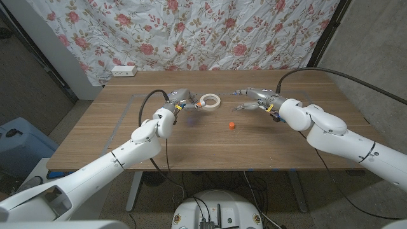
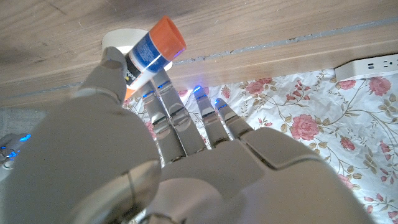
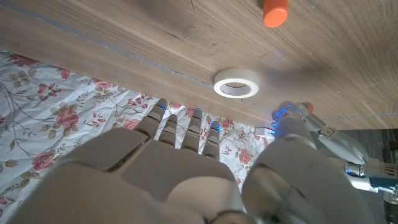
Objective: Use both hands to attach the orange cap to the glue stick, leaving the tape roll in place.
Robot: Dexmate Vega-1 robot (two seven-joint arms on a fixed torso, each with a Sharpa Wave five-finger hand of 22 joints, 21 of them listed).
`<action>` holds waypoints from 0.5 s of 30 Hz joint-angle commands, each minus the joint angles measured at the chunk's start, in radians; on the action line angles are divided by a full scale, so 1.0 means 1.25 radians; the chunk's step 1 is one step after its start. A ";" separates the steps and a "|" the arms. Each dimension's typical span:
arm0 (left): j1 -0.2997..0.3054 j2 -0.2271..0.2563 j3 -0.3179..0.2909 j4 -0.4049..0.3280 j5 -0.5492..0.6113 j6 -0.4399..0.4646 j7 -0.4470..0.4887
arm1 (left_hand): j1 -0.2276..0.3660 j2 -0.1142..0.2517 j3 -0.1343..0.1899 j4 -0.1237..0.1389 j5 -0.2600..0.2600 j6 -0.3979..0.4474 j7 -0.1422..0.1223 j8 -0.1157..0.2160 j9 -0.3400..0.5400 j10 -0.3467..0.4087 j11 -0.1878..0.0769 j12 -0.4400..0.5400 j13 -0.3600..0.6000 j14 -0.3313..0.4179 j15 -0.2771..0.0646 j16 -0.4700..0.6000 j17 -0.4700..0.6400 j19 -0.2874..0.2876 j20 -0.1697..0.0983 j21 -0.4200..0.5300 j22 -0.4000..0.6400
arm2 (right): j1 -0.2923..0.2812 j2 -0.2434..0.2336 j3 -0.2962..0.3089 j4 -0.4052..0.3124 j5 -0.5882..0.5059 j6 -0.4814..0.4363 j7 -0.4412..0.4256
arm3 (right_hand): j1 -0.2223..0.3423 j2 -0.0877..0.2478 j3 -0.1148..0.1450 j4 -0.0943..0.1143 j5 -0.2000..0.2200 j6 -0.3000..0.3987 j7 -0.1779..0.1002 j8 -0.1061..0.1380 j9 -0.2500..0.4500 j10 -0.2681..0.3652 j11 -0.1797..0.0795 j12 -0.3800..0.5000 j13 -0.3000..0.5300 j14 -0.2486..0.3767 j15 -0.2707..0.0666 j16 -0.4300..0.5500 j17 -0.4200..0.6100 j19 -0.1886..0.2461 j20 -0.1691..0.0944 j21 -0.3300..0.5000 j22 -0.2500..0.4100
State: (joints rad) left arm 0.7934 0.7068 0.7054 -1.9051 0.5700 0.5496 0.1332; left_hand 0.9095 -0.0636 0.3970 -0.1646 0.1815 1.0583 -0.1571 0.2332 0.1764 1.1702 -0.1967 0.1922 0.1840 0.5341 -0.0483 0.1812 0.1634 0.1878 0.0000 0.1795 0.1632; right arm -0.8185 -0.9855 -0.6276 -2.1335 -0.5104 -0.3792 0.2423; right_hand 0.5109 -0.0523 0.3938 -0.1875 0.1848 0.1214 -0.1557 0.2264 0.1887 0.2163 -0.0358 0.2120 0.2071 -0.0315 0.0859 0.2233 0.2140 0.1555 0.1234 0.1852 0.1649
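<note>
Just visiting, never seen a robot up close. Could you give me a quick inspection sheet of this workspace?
Surface: wooden table, faint rectangular outline marked on it.
Job's things: glue stick held in left hand; orange cap lies loose mid-table; tape roll beside the left hand.
Clutter: nothing seen.
Hands: right hand holds nothing, fingers spread above the table.
Cables: black cables run along both arms.
Surroundings: floral cloth behind; white power strip at the far edge.
</note>
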 commanded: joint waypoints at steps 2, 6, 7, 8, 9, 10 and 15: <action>0.004 -0.006 -0.004 0.013 -0.054 -0.012 0.037 | 0.007 0.014 0.000 0.003 0.003 0.098 0.000 0.002 0.007 0.023 -0.022 0.000 0.002 -0.001 -0.088 -0.002 0.001 -0.006 0.001 -0.003 0.002 | 0.044 0.015 -0.062 -0.035 -0.123 -0.055 0.138 | 0.012 -0.003 0.010 0.000 0.002 0.008 -0.002 0.007 0.004 0.006 -0.002 0.002 0.005 0.007 0.000 0.003 0.002 0.009 0.000 0.004 0.002; 0.003 -0.007 -0.006 0.015 -0.066 -0.012 0.045 | 0.007 0.014 0.000 0.003 0.003 0.098 0.000 0.001 0.007 0.024 -0.022 0.000 0.002 0.000 -0.088 -0.002 0.001 -0.007 0.001 -0.002 0.002 | 0.056 0.014 -0.075 -0.036 -0.155 -0.043 0.179 | 0.014 -0.017 0.006 0.002 -0.001 0.002 0.002 0.005 0.005 0.003 -0.002 0.001 0.006 0.005 0.004 0.002 0.002 0.009 0.003 0.004 0.002; 0.002 -0.006 -0.005 0.016 -0.066 -0.014 0.045 | 0.006 0.015 0.000 0.003 0.003 0.098 0.000 0.000 0.007 0.024 -0.022 0.000 0.002 0.000 -0.088 -0.002 0.001 -0.008 0.001 -0.003 0.002 | 0.058 0.014 -0.077 -0.036 -0.162 -0.040 0.189 | 0.014 -0.018 0.005 0.002 -0.001 0.001 0.002 0.005 0.005 0.002 -0.002 0.000 0.007 0.005 0.004 0.002 0.002 0.010 0.003 0.004 0.002; 0.001 -0.005 -0.004 0.016 -0.068 -0.014 0.045 | 0.006 0.015 0.000 0.004 0.003 0.098 0.000 0.000 0.007 0.024 -0.022 0.000 0.002 0.000 -0.088 -0.002 0.001 -0.009 0.001 -0.003 0.002 | 0.059 0.014 -0.079 -0.036 -0.171 -0.037 0.198 | 0.014 -0.022 0.004 0.003 -0.002 0.000 0.002 0.005 0.005 0.002 -0.001 0.000 0.007 0.007 0.005 0.003 0.003 0.011 0.003 0.004 0.002; 0.001 -0.004 -0.005 0.016 -0.070 -0.015 0.046 | 0.006 0.015 0.000 0.004 0.003 0.097 0.000 0.000 0.007 0.024 -0.022 0.000 0.002 0.000 -0.089 -0.002 0.001 -0.010 0.001 -0.003 0.002 | 0.061 0.015 -0.081 -0.036 -0.177 -0.036 0.210 | 0.015 -0.024 0.004 0.004 -0.003 -0.002 0.002 0.004 0.005 0.003 -0.002 0.001 0.007 0.007 0.005 0.003 0.003 0.012 0.004 0.004 0.002; 0.001 -0.004 -0.006 0.017 -0.073 -0.016 0.049 | 0.006 0.015 -0.001 0.004 0.003 0.097 -0.001 -0.001 0.007 0.024 -0.022 0.000 0.002 -0.001 -0.090 -0.002 0.001 -0.010 0.001 -0.003 0.002 | 0.063 0.016 -0.082 -0.036 -0.183 -0.033 0.217 | 0.015 -0.025 0.004 0.004 -0.003 -0.003 0.002 0.003 0.005 0.003 -0.002 0.001 0.008 0.007 0.004 0.003 0.003 0.012 0.004 0.004 0.002; 0.009 -0.009 -0.020 0.021 -0.099 -0.030 0.073 | 0.004 0.016 -0.001 0.004 0.003 0.098 -0.002 -0.002 0.007 0.024 -0.022 0.000 0.002 -0.002 -0.089 -0.002 0.001 -0.010 -0.001 -0.002 0.002 | 0.062 0.026 -0.087 -0.036 -0.219 -0.028 0.245 | 0.020 -0.028 0.005 0.004 -0.002 -0.008 0.003 0.002 0.006 0.003 -0.001 0.001 0.008 0.010 0.005 0.005 0.003 0.016 0.003 0.006 0.002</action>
State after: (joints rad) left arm 0.7972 0.7002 0.6968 -1.8884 0.4963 0.5325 0.1852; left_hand 0.9071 -0.0611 0.3919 -0.1649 0.1804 1.0584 -0.1571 0.2274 0.1784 1.1717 -0.1982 0.1883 0.1840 0.5341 -0.0483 0.1812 0.1634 0.1783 0.0011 0.1795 0.1632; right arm -0.7598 -0.9693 -0.7065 -2.1701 -0.6848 -0.4231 0.4443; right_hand 0.5386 -0.0800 0.3990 -0.1845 0.1810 0.1175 -0.1517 0.2263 0.1934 0.2163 -0.0357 0.2119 0.2126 -0.0260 0.0914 0.2234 0.2165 0.1652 0.1278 0.1851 0.1649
